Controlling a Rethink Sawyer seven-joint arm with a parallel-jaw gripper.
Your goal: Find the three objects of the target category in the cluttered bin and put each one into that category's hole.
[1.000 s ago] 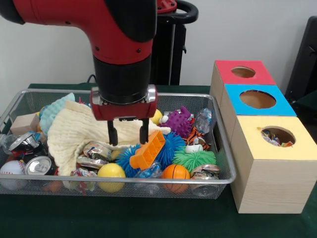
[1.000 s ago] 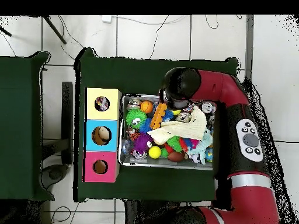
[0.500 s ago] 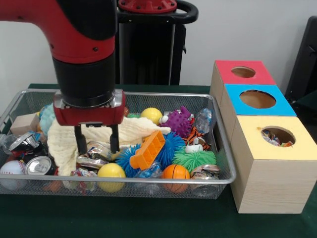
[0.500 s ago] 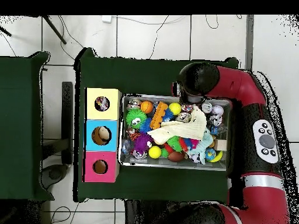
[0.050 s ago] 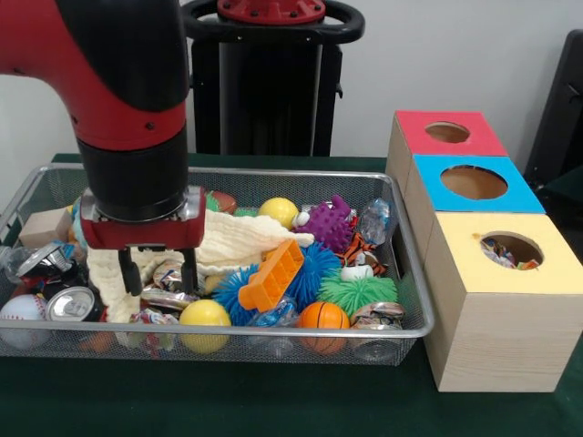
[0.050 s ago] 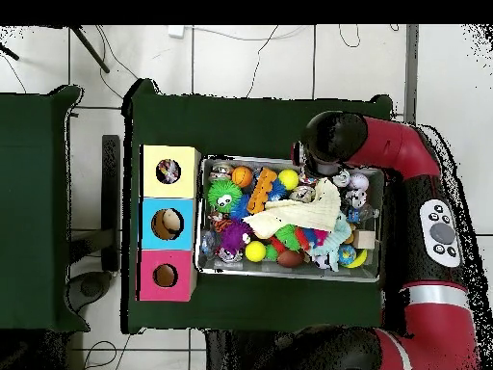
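Wire bin (image 5: 401, 264) on green table, packed w/ clutter; three wooden boxes beside it w/ red (image 5: 447, 133), blue (image 5: 474, 182) and yellow (image 5: 510, 249) tops, one hole each. Yellow hole already shows crinkly bits inside, so target category is prob. the crushed cans/wrappers, though that's a guess. Arm comes down over the bin's left part in front view. Big cream cloth (image 5: 228, 244) is draped across the middle, hiding stuff under it. Around it: orange block (image 5: 271, 276) on blue spiky ball (image 5: 317, 266), green spiky ball (image 5: 357, 293), purple spiky toy (image 5: 330, 221), yellow ball (image 5: 204, 315), mini basketball (image 5: 322, 316). Gripper (image 5: 157, 271) has fingers spread, nothing held, tips straddling a crumpled foil piece (image 5: 169, 273) at cloth edge; silver cans (image 5: 71, 303) just beside. Step looks like search/approach, pre-grasp. Next: drop a bit lower, pinch the foil w/o snagging cloth, lift, carry to the matching hole.
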